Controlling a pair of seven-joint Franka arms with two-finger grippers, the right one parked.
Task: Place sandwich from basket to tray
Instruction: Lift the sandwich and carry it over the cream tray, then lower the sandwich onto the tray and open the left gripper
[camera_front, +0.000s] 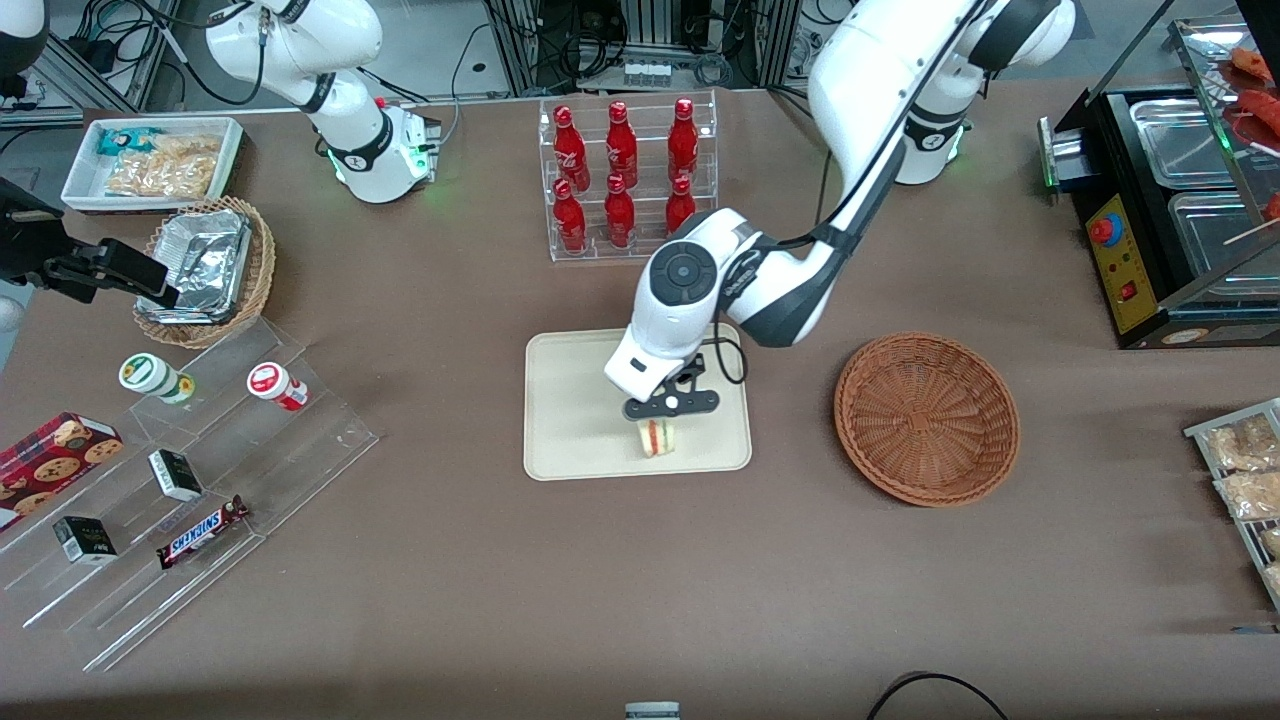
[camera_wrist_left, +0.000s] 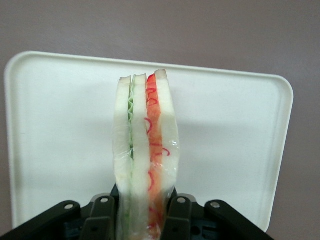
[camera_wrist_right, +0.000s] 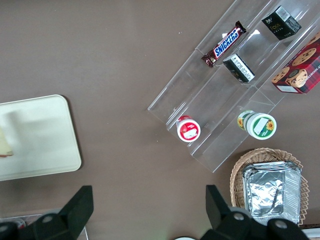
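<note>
Cream-beige, the tray (camera_front: 570, 420) is reached by the hand (camera_front: 660, 425), which is closed on the sandwich (camera_front: 656, 438) and is held over the tray's inside. The sandwich is gripped upright between the fingers (camera_wrist_left: 177, 215), its point towards the tray. The basket (camera_front: 927, 417) lies empty on the counter (camera_front: 640, 580). If released too high, the wedge could be tipped over the low rim.
</note>
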